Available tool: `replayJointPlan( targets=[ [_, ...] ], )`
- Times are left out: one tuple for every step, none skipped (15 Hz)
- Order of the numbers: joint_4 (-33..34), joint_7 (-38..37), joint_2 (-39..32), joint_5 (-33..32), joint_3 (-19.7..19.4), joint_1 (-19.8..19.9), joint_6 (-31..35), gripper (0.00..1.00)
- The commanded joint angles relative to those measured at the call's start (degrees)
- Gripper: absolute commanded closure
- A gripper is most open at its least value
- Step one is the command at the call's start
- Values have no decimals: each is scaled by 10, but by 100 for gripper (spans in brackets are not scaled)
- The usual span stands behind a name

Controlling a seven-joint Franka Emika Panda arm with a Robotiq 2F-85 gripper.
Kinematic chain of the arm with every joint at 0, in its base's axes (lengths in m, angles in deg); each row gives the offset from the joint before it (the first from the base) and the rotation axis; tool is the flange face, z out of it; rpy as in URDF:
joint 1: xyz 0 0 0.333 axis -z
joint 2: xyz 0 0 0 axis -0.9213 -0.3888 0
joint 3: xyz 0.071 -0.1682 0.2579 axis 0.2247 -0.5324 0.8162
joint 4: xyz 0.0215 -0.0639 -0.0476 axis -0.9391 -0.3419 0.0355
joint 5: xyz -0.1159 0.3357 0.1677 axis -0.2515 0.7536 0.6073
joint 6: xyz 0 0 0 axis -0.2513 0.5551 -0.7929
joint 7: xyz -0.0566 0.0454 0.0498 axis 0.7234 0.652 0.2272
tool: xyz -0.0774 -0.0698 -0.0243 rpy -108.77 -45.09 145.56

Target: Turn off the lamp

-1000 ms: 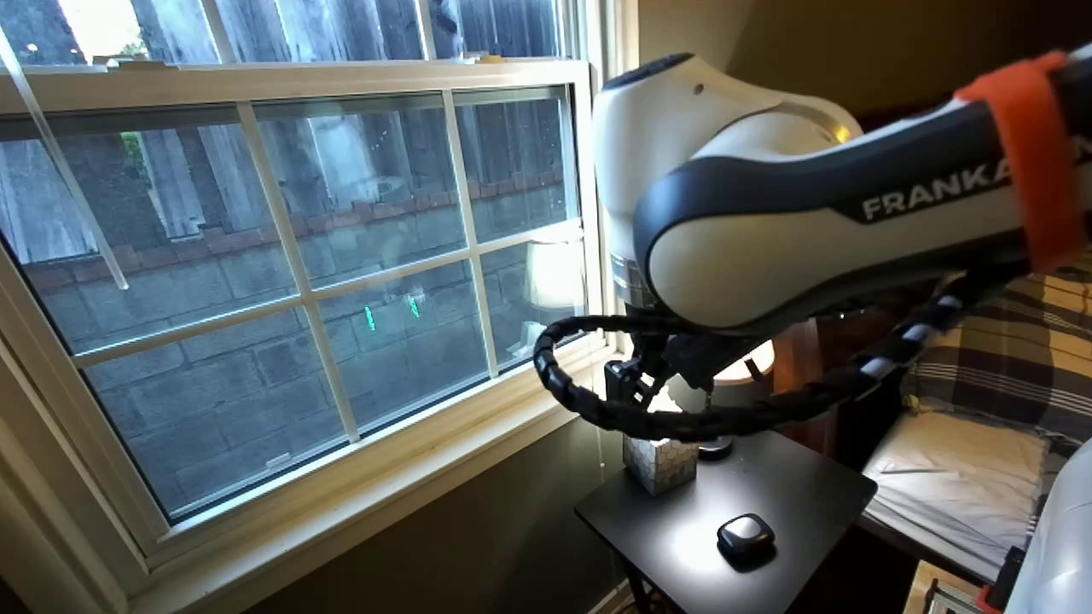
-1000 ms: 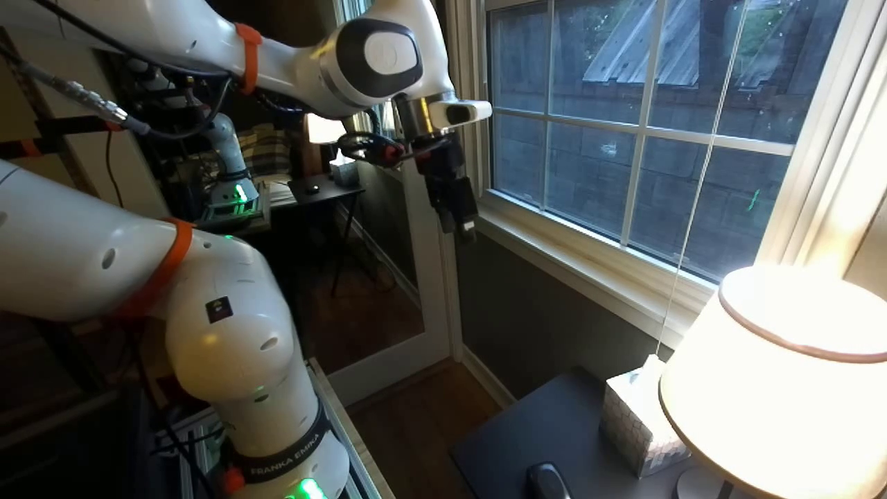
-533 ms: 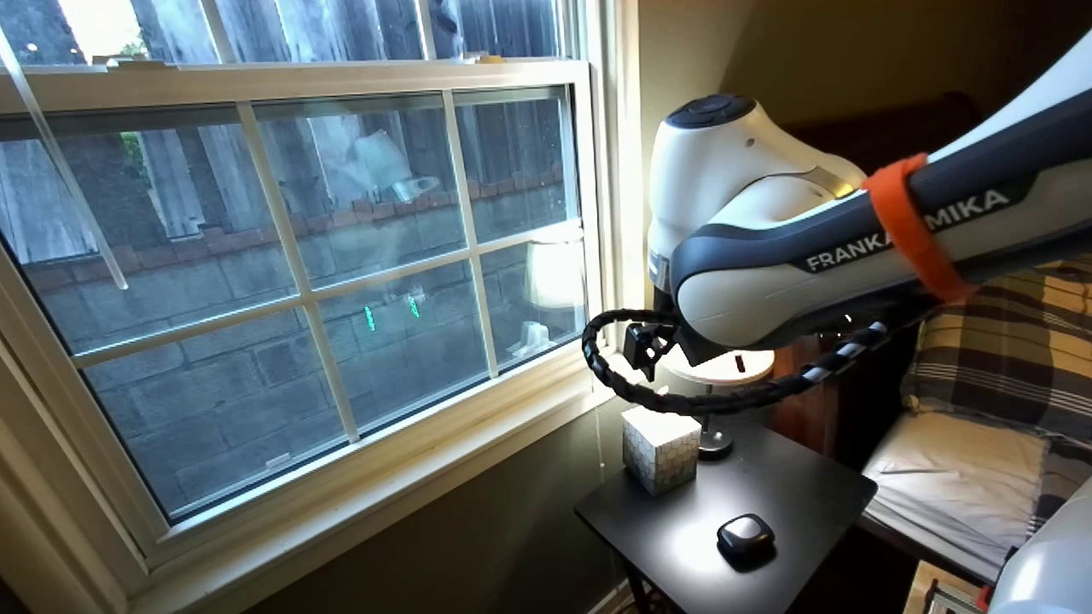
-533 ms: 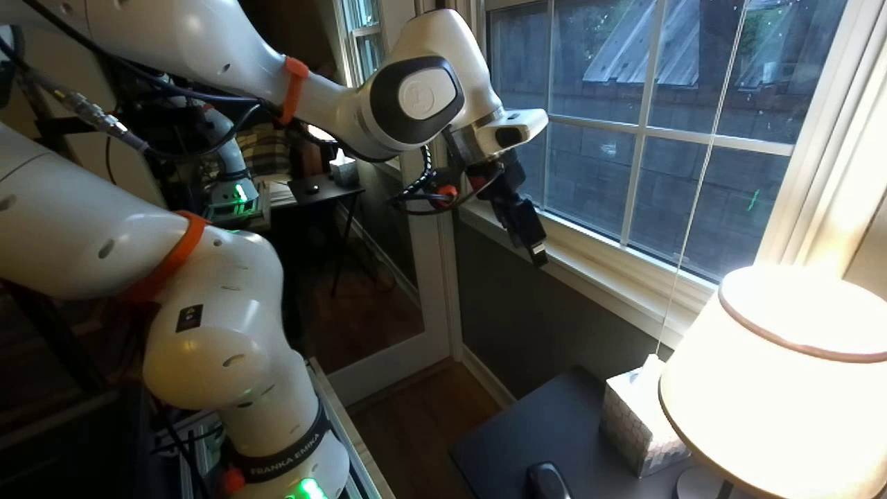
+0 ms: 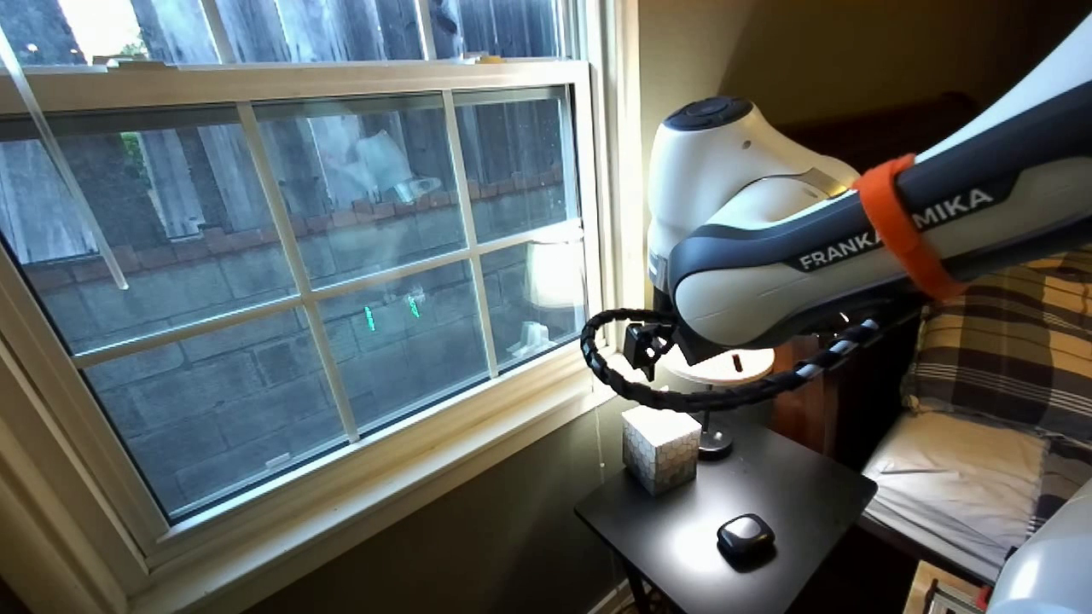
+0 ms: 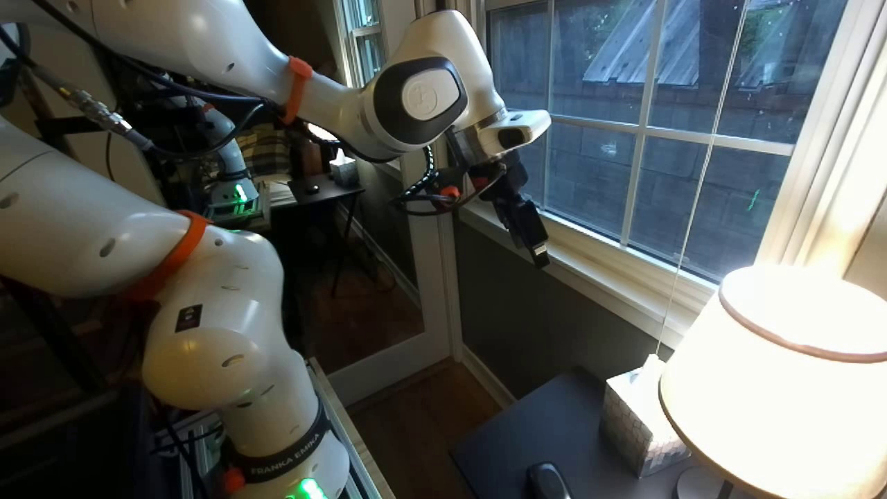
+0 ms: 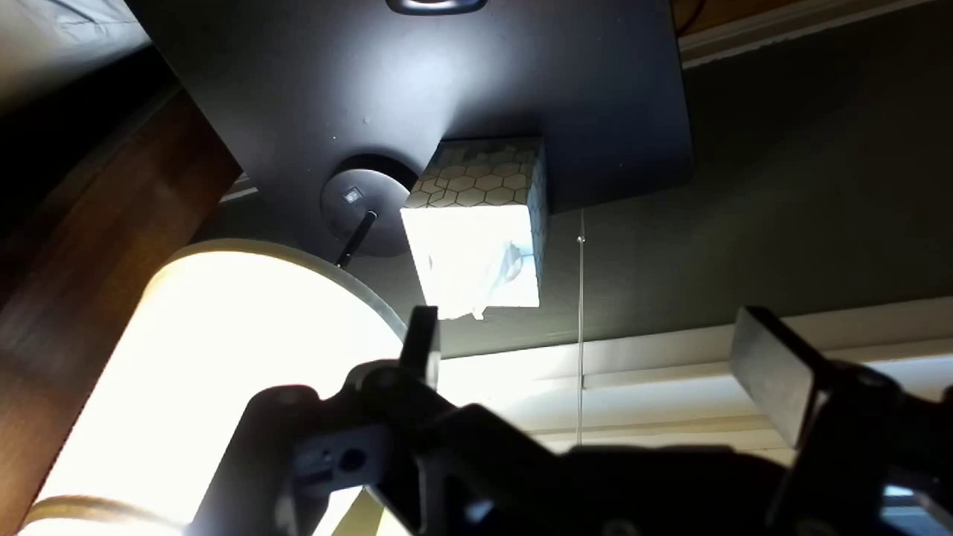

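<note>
In both exterior views my white-and-black robot arm (image 5: 819,226) has swung toward the lit, white-shaded table lamp (image 6: 776,381) over the last second, with hardly any shift in the final half. The black two-fingered pincer (image 7: 595,357) came with it; its fingers stand wide apart, nothing between them.

I judge I'm partway into the approach and no further: the lamp is burning, so the switching itself is all to do. Reading the wrist view left to right, the glowing shade (image 7: 223,357) comes first, then the lamp's round dark base (image 7: 365,208), on the black counter (image 7: 595,104). A small pale square (image 7: 353,195) on that base may be the switch; I can't be sure. Reaching the control, working it and backing off would remain.

For room, I'd come in below the shade's lower rim. My widest lane looks to run over the counter between the base and the glossy black rounded object (image 7: 435,6) at the top. Rightward, the grey-and-white honeycomb-patterned cube box (image 7: 476,216) crowds the base; whether they touch I can't tell. Past it come the counter's edge, a thin pale hanging cord (image 7: 581,298) that could snag me, and the cream window sill (image 7: 670,394).
</note>
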Motion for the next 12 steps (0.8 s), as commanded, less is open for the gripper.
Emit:
replayJointPlan(
  targets=[
    [2,-19,-12,-18,8,15,10,0],
    [4,-9,-22,-3,-2,9,-5,0],
    [3,-9,-30,-2,-4,11,-3,0],
    [3,-5,-43,1,-8,11,-9,0],
    [3,-16,-58,-7,-4,21,-5,0],
    [3,-21,-72,-12,-4,28,-4,0],
    [2,-26,-90,-17,-6,36,4,0],
    [2,-34,-108,-28,-7,46,21,0],
    [3,-37,-124,-32,-12,52,28,0],
    [3,-45,-141,-44,-14,62,41,0],
    [3,-49,-158,-53,-20,70,49,0],
    [3,-49,-176,-57,-29,75,57,0]
  ],
)
